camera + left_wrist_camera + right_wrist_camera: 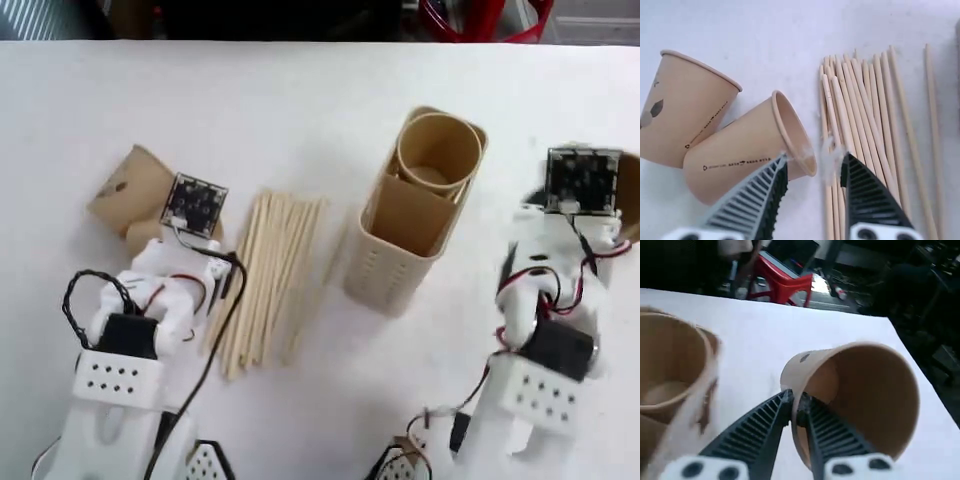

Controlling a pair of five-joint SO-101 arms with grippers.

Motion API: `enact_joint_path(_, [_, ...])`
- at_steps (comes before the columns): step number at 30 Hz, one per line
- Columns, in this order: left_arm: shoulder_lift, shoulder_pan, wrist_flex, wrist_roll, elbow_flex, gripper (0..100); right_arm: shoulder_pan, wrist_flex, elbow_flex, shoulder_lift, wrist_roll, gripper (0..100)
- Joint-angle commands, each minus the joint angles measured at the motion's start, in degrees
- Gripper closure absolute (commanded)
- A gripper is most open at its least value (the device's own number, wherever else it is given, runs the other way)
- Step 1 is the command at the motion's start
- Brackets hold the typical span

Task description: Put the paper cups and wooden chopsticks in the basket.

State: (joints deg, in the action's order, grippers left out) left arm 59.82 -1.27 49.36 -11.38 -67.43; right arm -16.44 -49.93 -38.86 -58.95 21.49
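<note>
Right jaws on cup (865,390) (mark unreadable)

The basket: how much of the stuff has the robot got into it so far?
Done: one paper cup sits in the basket. In hand: the right gripper is pinching a second cup by its rim, outside the basket. To do: two more cups lie on the table by the open left gripper, and the wooden chopsticks lie in a pile beside the basket.

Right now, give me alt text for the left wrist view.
The left gripper, open, hangs above the rim of a tipped paper cup. A second tipped cup lies beside it, and a spread of wooden chopsticks lies alongside on the table.
</note>
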Motion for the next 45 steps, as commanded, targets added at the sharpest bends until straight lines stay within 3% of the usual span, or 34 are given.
enact_joint_path(1, [0.84,-0.22,-1.14,-0.53,0.44,82,7.34,-14.46,19.87,-0.40,-1.58,98.1])
enact_joint_path(9, [0.84,-0.13,-1.14,-0.53,0.35,82,20.62,-23.25,36.75,15.96,-2.20,98.1])
enact_joint_path(19, [1.10,-0.22,-1.49,-0.53,0.00,82,20.88,-15.78,38.42,29.58,-2.55,98.1])
enact_joint_path(31, [1.10,-0.22,-1.49,-0.53,-0.09,82,27.56,-14.81,38.86,27.91,-5.36,98.1])
enact_joint_path(38, [1.10,-0.22,-1.49,-0.53,-0.09,82,24.92,-14.73,37.45,28.44,-5.19,98.1])
enact_joint_path(45, [1.10,-0.22,-1.49,-0.53,-0.09,82,23.96,-14.73,33.41,28.44,-0.09,98.0])
